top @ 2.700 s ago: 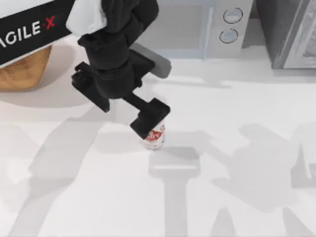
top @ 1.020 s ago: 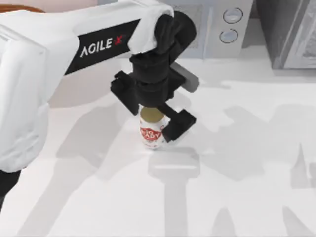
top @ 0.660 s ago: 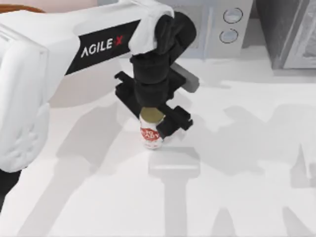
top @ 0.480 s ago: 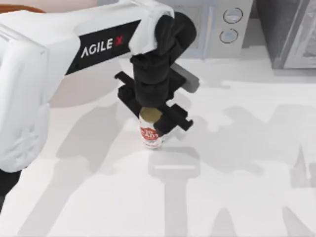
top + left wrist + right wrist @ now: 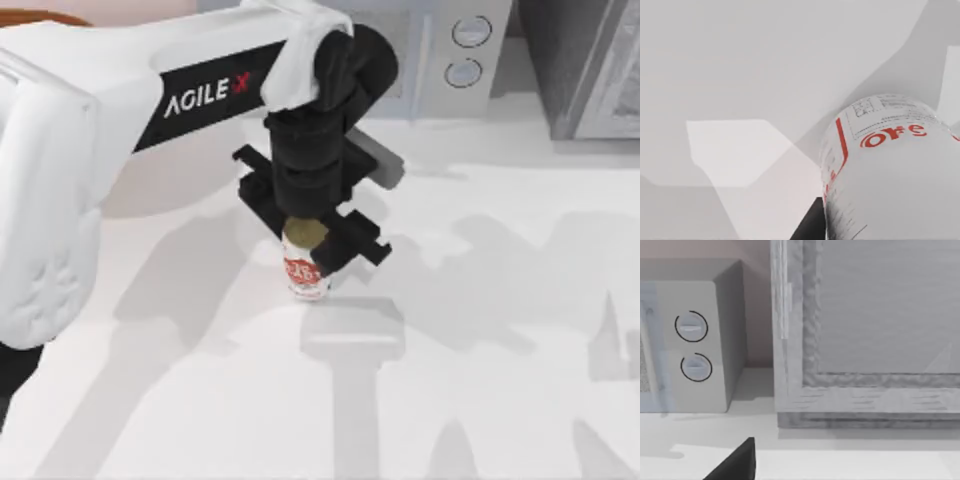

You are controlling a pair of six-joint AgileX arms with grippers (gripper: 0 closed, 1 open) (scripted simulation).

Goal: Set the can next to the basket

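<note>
The can (image 5: 306, 270), white and red with a dull gold top, stands upright on the white table (image 5: 180, 400) near the middle. My left gripper (image 5: 306, 228) comes down from above and is shut on the can's upper part, one black finger on each side. The left wrist view shows the can's label (image 5: 890, 170) very close. At the far left back, a thin orange-brown arc of the basket (image 5: 45, 16) peeks out behind my left arm; the arm hides the remainder. A dark corner of my right gripper (image 5: 735, 465) shows in the right wrist view, parked facing the back.
A grey microwave (image 5: 465, 50) with two round dials stands at the back, also in the right wrist view as the microwave (image 5: 690, 340). A grey framed cabinet (image 5: 590, 70) fills the back right corner. Arm shadows lie across the table's front.
My left arm swung in over the can with its fingers wide apart, then the fingers closed in on the can. The can has stayed in place.
</note>
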